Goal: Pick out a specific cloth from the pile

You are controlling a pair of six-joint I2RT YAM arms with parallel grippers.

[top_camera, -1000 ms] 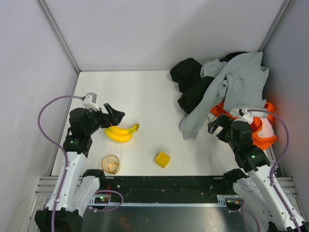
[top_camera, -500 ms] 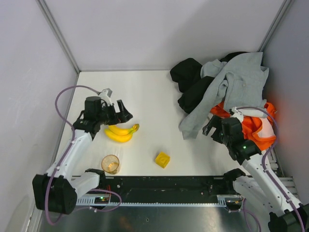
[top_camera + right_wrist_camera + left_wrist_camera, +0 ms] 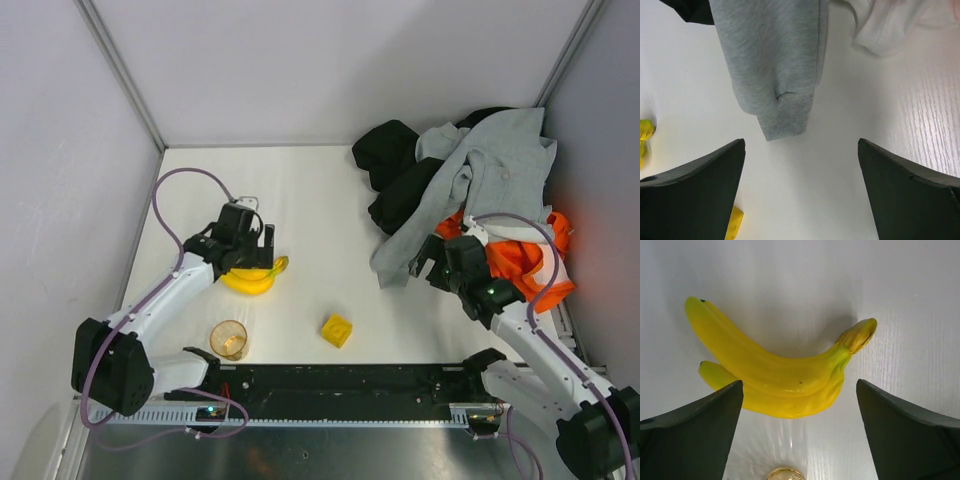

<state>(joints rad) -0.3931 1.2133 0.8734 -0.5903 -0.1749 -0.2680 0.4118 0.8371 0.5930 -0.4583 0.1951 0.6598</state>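
Yellow banana bunch (image 3: 780,377) beneath down-pointed left gripper (image 3: 799,387), jaws spread; right gripper (image 3: 801,145), likewise agape, above grey sweatshirt sleeve (image 3: 772,65).

White table (image 3: 310,200), as I view it from overhead. Lying on it: a banana bunch (image 3: 258,284) at left; an amber cup (image 3: 229,339) near the front edge; a yellow block (image 3: 337,330) at centre; the pile (image 3: 480,170) at far right, with the cloth (image 3: 890,25) at its near edge beside a grey sleeve (image 3: 775,65).
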